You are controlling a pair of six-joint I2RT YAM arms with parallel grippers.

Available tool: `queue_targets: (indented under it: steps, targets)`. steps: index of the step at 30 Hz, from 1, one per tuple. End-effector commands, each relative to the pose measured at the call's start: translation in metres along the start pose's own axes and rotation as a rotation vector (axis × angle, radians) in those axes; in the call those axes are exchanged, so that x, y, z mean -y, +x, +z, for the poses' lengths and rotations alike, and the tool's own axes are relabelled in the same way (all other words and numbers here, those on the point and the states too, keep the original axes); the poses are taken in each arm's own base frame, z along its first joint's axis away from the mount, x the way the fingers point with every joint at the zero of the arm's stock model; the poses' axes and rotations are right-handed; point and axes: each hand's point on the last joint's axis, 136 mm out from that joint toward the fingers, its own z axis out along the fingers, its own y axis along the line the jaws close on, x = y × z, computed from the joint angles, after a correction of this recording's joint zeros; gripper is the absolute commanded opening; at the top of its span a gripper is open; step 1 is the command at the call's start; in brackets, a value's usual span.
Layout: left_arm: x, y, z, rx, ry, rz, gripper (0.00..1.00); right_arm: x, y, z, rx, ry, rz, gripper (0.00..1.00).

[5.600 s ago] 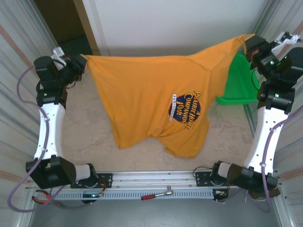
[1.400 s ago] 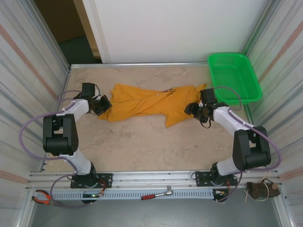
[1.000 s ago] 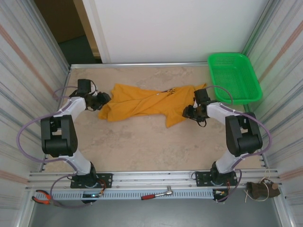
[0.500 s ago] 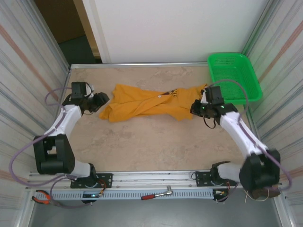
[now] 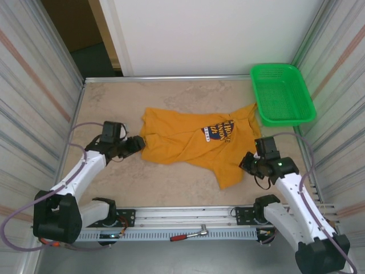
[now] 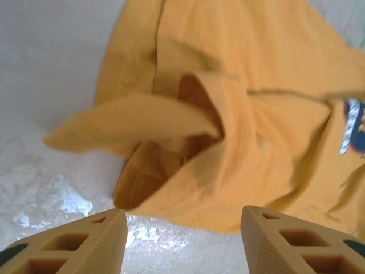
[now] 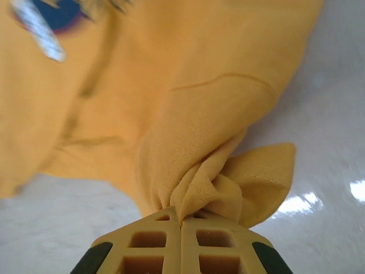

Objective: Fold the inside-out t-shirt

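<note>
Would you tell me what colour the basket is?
The basket is bright green, best seen in the top external view.

Green basket (image 5: pixel 283 91) is pictured at the far right corner of a beige marbled table (image 5: pixel 171 182). A red-handled ratchet (image 5: pixel 189 234) is laid on the metal rail (image 5: pixel 182 216) that runs along the near edge, about midway along it, and red-handled pliers (image 5: pixel 48 241) are seen near the rail's left end. The table is flanked by corrugated panels (image 5: pixel 34 85) and backed by a white wall (image 5: pixel 211 34).
</note>
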Motion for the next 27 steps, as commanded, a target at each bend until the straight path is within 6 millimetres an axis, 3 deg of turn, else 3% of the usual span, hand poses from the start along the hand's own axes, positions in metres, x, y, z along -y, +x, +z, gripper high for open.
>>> queue_targets:
  steps: [1, 17, 18, 21, 23, 27]
  targets:
    - [-0.008, 0.003, 0.012, 0.031, -0.050, 0.036, 0.55, -0.001, -0.006, 0.001, 0.031, -0.012, 0.054, 0.00]
    - [0.008, -0.005, 0.051, 0.045, 0.027, 0.143, 0.53, -0.002, -0.010, 0.001, 0.042, -0.010, 0.038, 0.00]
    - [0.011, -0.005, 0.053, 0.042, 0.040, 0.142, 0.47, -0.003, -0.011, 0.000, 0.047, -0.012, 0.037, 0.00]
    - [0.023, -0.012, 0.050, 0.037, 0.075, 0.143, 0.01, -0.007, -0.015, -0.007, 0.065, -0.021, 0.034, 0.00]
    - [0.037, -0.028, 0.037, 0.072, 0.100, 0.144, 0.00, -0.009, -0.019, -0.012, 0.083, -0.026, 0.030, 0.00]
    - [0.067, -0.086, -0.014, 0.187, 0.182, 0.101, 0.00, -0.016, -0.032, -0.028, 0.119, -0.042, 0.024, 0.00]
